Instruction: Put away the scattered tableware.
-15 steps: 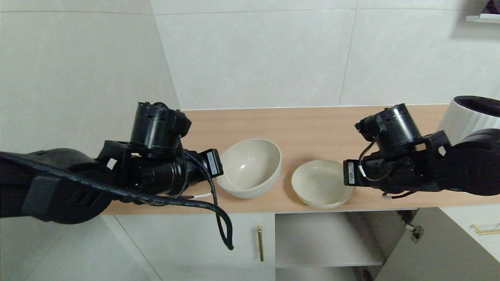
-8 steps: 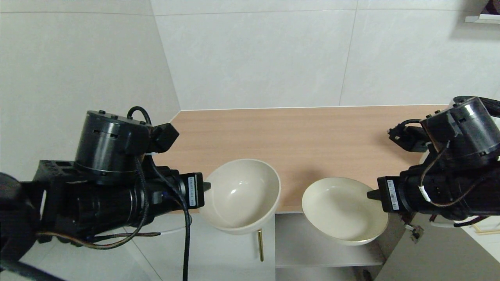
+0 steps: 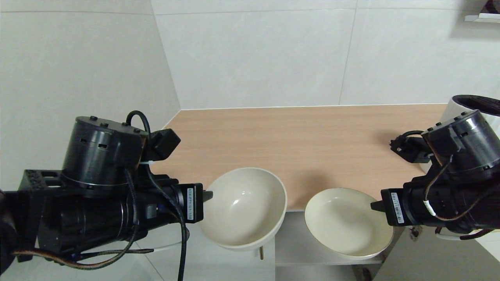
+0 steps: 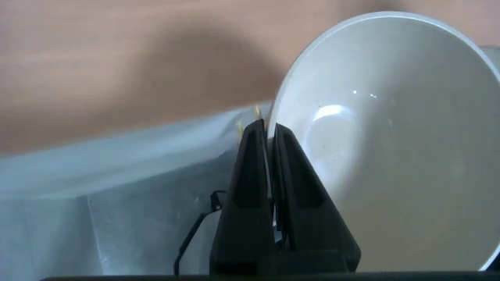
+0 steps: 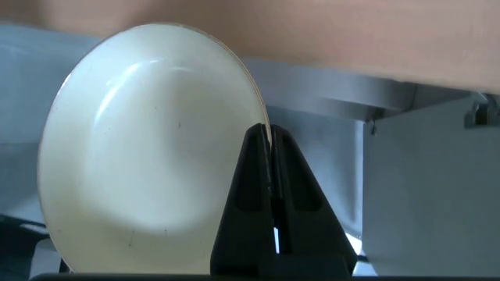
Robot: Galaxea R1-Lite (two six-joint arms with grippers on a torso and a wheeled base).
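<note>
Status: both bowls have left the tabletop (image 3: 304,136). 1 s ago each stood on it with a tool at its rim. 0.5 s ago both were lifted and drawn toward the front edge. Now they hang past that edge, lower again.

My left tool (image 3: 209,194) is clenched on the rim of the deep bowl (image 3: 244,208), which extends from its tips toward my right tool (image 3: 373,205). The right tool is clenched on the rim of the shallow bowl (image 3: 347,222), which extends toward the left tool. Below the shallow bowl lies the open cabinet shelf (image 3: 293,242).

Judgement: pick-up is complete for 2 items; placement on the shelf remains.
</note>
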